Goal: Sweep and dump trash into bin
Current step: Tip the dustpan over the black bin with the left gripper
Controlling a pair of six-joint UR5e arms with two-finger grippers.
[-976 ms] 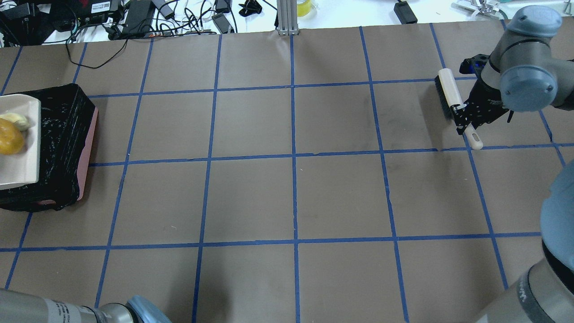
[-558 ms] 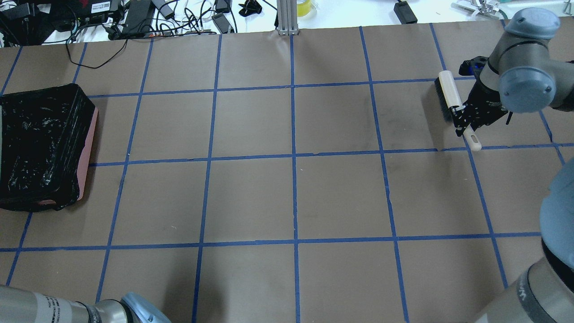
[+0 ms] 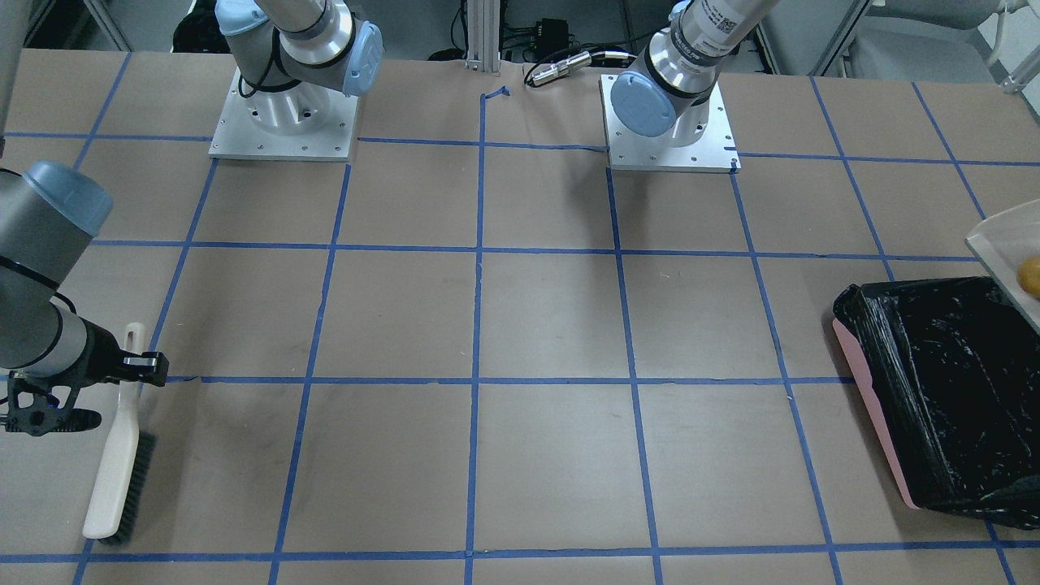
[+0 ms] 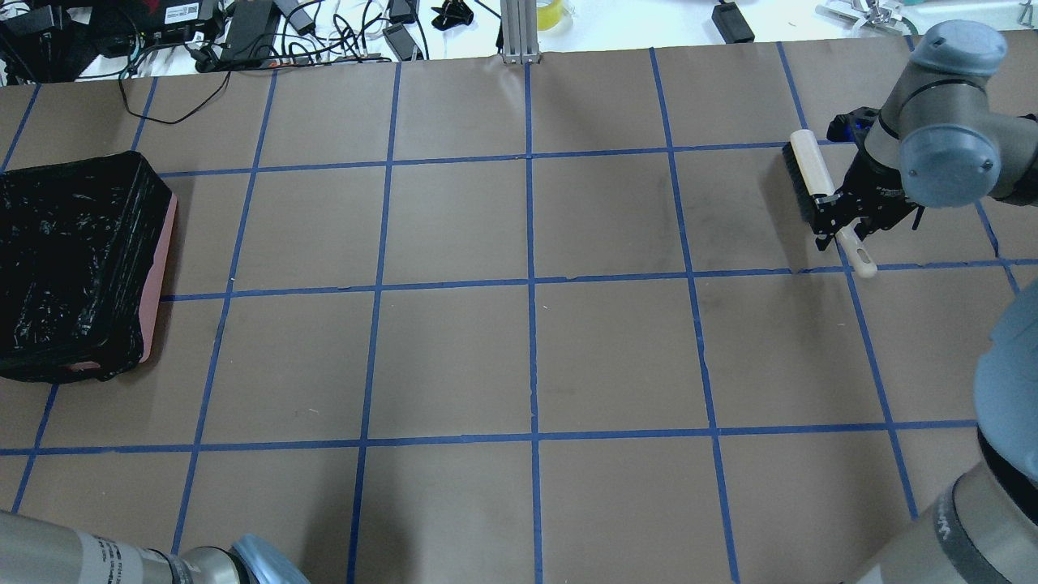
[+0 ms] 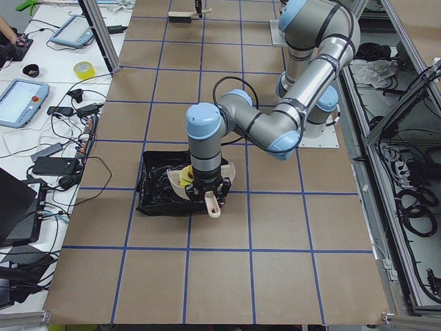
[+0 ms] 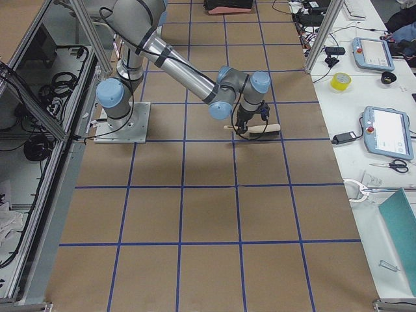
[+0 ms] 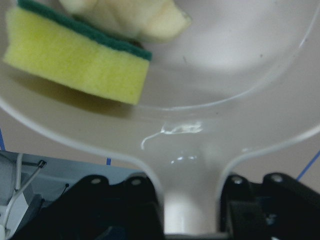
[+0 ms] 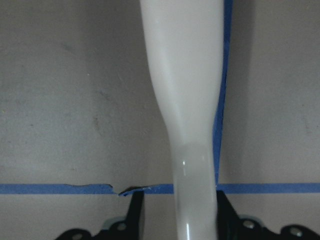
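Observation:
The bin [image 4: 81, 259] is a pink container lined with a black bag, at the table's left end. My left gripper [image 7: 192, 205] is shut on the handle of the beige dustpan [image 7: 240, 60], held over the bin's [image 5: 155, 189] robot-side edge. In the pan lie the trash pieces: a yellow wedge with a green side [image 7: 75, 65], a pale rind slice [image 7: 130, 20], and an orange lump [image 3: 1030, 276]. My right gripper [image 4: 835, 209] is opening around the handle of the beige brush [image 4: 811, 166]. The brush lies low over the table at the far right.
Brown paper with blue tape lines covers the table [image 4: 527, 357]. Cables and adapters [image 4: 243, 32] lie beyond the far edge, next to an aluminium post [image 4: 519, 32]. The two arm bases [image 3: 280, 122] stand on the robot's side.
The dustpan with the trash has moved left, out of the overhead view, so the whole black bag shows. The right gripper and brush have shifted only slightly.

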